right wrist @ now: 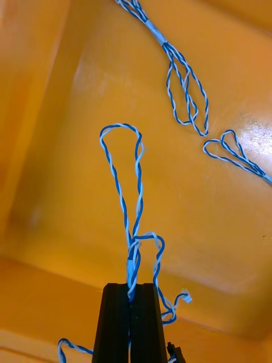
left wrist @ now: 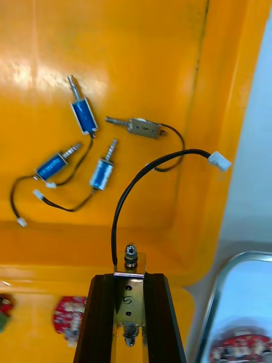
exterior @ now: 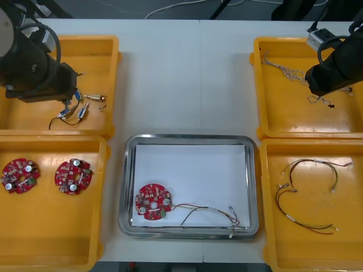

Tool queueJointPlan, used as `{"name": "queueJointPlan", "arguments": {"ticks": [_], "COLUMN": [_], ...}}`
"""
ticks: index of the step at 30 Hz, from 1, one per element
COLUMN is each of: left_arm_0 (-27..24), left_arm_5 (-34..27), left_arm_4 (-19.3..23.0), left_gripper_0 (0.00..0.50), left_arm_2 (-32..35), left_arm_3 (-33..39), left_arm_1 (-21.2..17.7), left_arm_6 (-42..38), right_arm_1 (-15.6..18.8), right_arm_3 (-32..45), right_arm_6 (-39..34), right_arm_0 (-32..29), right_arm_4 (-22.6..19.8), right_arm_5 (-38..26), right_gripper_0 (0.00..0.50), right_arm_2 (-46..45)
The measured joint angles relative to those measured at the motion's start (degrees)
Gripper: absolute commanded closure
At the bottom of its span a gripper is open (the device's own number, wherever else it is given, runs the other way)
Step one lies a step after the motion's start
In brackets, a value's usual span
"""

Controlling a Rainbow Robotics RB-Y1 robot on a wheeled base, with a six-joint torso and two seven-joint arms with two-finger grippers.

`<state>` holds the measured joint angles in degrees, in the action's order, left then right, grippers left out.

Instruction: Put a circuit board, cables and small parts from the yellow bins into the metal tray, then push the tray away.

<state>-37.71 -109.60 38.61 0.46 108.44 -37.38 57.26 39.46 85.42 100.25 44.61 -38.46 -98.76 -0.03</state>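
A small metal part (left wrist: 130,295) with a black lead (left wrist: 127,204) is pinched in the left gripper (left wrist: 130,277) above the far left yellow bin (exterior: 34,119); a twisted blue and white cable (right wrist: 122,187) is clamped in the right gripper (right wrist: 131,286) over the far right yellow bin (exterior: 317,122). The metal tray (exterior: 190,136) already holds a round red circuit board (exterior: 153,201) and a red and yellow cable (exterior: 207,214), so the step in hand looks like carrying both pickups across, each arm swinging inward to release low, clear of the board.
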Motion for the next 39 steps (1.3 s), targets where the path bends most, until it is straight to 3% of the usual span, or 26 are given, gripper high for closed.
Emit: {"name": "queueJointPlan", "arguments": {"ticks": [4, 14, 25, 39], "left_arm_0": [2.1, 6.6, 8.5, 9.6], "left_arm_5": [0.0, 0.0, 0.0, 0.2], "left_arm_4": [2.7, 3.5, -2.7, -9.0], "left_gripper_0": [0.500, 0.500, 0.500, 0.500], "left_arm_2": [-2.5, -8.8, -18.3, -26.9], "left_arm_3": [4.5, 14.7, 18.4, 18.2], "left_arm_1": [0.0, 0.0, 1.2, 4.9], "left_arm_6": [-7.9, -8.6, -20.1, -20.4], "right_arm_1": [0.1, 0.1, 0.1, 0.1], "right_arm_3": [3.0, 10.2, 15.6, 22.7], "right_arm_6": [0.0, 0.0, 0.1, 0.1], "right_arm_0": [0.0, 0.0, 0.0, -1.9], "right_arm_4": [-0.1, -0.4, -2.4, -3.9], "right_arm_5": [-3.5, -10.1, -10.9, -11.0], "right_gripper_0": [0.500, 0.500, 0.500, 0.500], "right_arm_2": [-0.6, -0.9, -1.1, -1.1]}}
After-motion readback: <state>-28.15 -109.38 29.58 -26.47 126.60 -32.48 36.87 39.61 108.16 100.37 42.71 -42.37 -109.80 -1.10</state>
